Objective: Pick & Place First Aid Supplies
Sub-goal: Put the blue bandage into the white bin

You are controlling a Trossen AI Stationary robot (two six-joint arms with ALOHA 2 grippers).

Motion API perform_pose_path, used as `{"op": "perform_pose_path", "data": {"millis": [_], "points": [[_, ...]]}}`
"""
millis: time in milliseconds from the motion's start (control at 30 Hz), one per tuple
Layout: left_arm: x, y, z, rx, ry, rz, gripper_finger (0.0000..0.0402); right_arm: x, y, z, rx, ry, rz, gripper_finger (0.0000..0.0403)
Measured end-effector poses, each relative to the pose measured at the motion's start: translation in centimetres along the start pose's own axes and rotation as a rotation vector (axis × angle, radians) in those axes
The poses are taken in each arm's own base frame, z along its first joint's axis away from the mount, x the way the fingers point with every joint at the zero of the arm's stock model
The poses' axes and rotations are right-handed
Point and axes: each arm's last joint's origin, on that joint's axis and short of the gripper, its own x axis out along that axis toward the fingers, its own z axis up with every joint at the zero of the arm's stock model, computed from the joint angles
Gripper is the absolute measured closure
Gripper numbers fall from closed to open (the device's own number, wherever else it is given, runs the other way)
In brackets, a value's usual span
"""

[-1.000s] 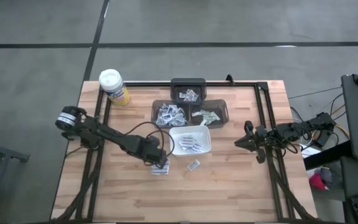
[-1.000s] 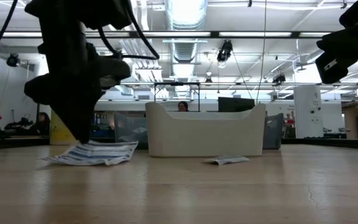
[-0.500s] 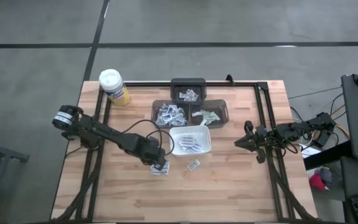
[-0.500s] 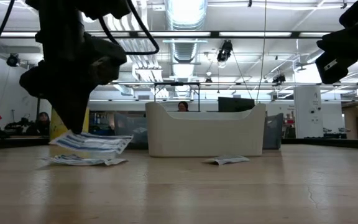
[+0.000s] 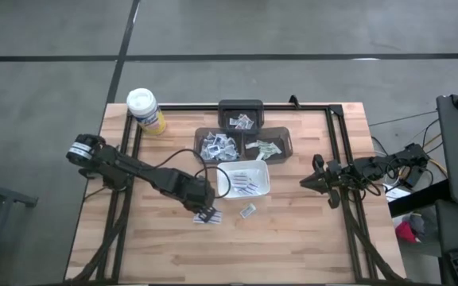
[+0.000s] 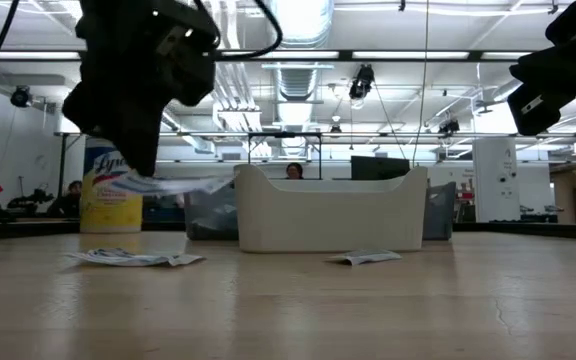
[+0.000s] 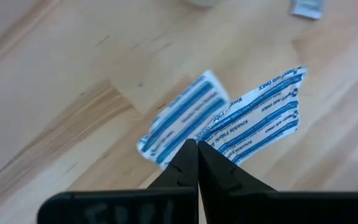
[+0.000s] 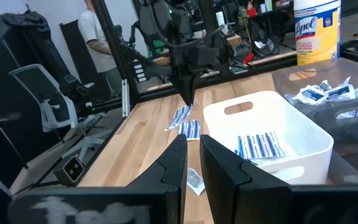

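Note:
My left gripper [image 5: 206, 210] hangs just off the near left corner of the white tray [image 5: 254, 191], shut on one white packet with blue print [image 7: 257, 118]. That packet is clear of the table in the low view [image 6: 173, 184]. A second blue-striped packet [image 7: 179, 118] lies flat on the wood beneath it [image 6: 133, 258]. A smaller packet [image 5: 247, 210] lies near the tray's front. Several blue-striped packets [image 5: 241, 183] lie in the tray. My right gripper [image 5: 305, 183] waits at the table's right side, open by a narrow gap with nothing in it [image 8: 192, 144]. My left gripper pinches the packet's end [image 7: 211, 139] between its two fingertips. The fingers come from above, slanting down. The packet sticks out sideways from the fingers, about level, lifted clear of the table and of the packet lying below.
Three dark bins with more packets stand behind the tray: one far [image 5: 240, 116], two side by side [image 5: 217, 144] [image 5: 268, 145]. A yellow canister with a white lid [image 5: 145, 110] stands at the far left corner. A black frame [image 5: 336, 151] borders the table.
My left gripper has risen from the table, shut on one packet, and has turned a little about its own line. The packet has come up off the wood and now hangs level in the air. The other packet has stayed flat where it was.

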Motion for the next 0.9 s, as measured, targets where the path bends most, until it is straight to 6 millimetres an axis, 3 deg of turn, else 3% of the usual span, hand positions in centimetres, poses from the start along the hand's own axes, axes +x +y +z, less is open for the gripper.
{"op": "perform_pose_path", "data": {"millis": [400,600,900], "points": [[-2.7,-2.4,1.0,0.102,-0.062,-0.072,0.0401,0.0,0.0,0.0,0.003,0.0,0.0,0.036],[-5.1,-4.0,2.4,0.132,-0.223,-0.099,0.0401,0.0,0.0,0.0,0.003,0.0,0.0,0.036],[-9.1,-5.2,5.6,0.021,-0.519,-0.093,0.0401,0.0,0.0,0.0,0.002,0.0,0.0,0.036]]}}
